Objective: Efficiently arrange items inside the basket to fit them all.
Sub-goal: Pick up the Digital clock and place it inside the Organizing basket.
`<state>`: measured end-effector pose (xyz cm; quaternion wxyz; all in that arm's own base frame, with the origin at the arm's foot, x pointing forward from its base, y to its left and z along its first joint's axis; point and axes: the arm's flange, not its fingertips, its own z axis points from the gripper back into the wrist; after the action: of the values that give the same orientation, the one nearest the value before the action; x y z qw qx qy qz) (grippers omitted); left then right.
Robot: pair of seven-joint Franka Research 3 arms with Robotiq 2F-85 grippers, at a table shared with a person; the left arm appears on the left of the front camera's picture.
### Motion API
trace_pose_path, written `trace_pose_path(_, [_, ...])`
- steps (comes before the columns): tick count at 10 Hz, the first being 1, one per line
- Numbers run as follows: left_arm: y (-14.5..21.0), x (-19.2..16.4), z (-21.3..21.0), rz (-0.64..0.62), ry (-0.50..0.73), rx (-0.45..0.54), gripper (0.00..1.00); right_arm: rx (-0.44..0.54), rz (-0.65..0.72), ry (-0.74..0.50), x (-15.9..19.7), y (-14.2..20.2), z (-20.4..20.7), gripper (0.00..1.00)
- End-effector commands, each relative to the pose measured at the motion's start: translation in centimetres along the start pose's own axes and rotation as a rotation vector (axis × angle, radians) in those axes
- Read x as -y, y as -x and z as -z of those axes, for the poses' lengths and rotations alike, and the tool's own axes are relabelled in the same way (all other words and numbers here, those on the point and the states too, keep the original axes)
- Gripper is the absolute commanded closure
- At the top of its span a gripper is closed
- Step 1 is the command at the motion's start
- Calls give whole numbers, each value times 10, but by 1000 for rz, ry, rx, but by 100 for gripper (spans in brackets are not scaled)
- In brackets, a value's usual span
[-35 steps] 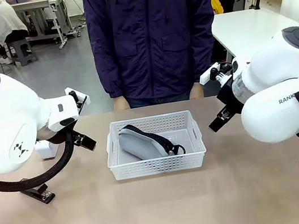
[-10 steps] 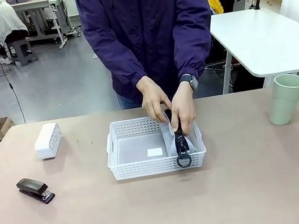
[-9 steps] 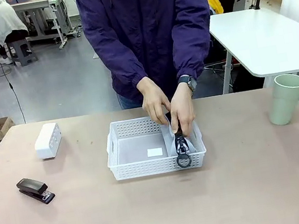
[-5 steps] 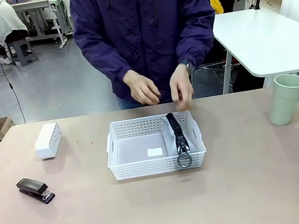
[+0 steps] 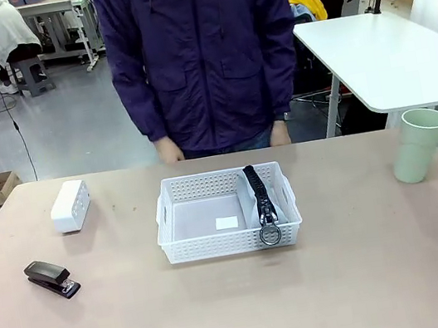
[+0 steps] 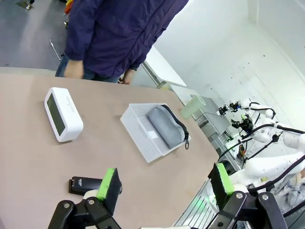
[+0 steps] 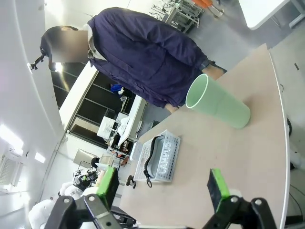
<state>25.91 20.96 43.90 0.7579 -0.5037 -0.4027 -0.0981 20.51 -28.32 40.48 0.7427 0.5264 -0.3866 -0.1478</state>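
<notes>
- Grey pouch point(image 5: 259, 199) stands on edge inside the white basket point(image 5: 184, 248), against its right wall.
- Floor label point(image 5: 226, 222) left of the pouch: unreadable.
- Box point(image 5: 70, 206) and stapler point(image 5: 50, 278) lie left of the basket; cup point(image 5: 419, 144) stands right of it.
- Left gripper point(image 6: 165, 181) and right gripper point(image 7: 163, 182): fingers spread.

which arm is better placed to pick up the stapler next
Probably left. The stapler lies at the left of the table, just beyond the open left gripper in the left wrist view. The right gripper, also open, faces the cup, across the basket from the stapler.
</notes>
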Motion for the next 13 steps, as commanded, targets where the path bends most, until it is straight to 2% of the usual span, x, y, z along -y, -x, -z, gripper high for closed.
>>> trace_pose_path(1, [-2, -1, 0, 26, 17, 23, 0, 25, -30, -19, 1, -3, 2, 0])
trace_pose_path(2, [0, 0, 0, 0, 0, 0, 0, 25, -30, -19, 1, -3, 2, 0])
trace_pose_path(3, [-10, 8, 11, 55, -13, -118, 0, 25, -30, -19, 1, -3, 2, 0])
trace_pose_path(5, [-42, 29, 62, 151, -151, -338, 0, 25, -30, -19, 1, -3, 2, 0])
trace_pose_path(8, [-71, 57, 157, 256, -443, -697, 0, 25, -30, -19, 1, -3, 2, 0])
trace_pose_path(9, [-73, 58, 184, 312, -616, -754, 0, 25, -30, -19, 1, -3, 2, 0])
trace_pose_path(11, [-66, 57, 209, 378, -891, -908, 0, 25, -30, -19, 1, -3, 2, 0])
trace_pose_path(12, [-65, 61, 220, 345, -859, -802, 0, 25, -30, -19, 1, -3, 2, 0])
trace_pose_path(13, [-74, 68, 214, 417, -752, -786, 0, 25, -30, -19, 1, -3, 2, 0])
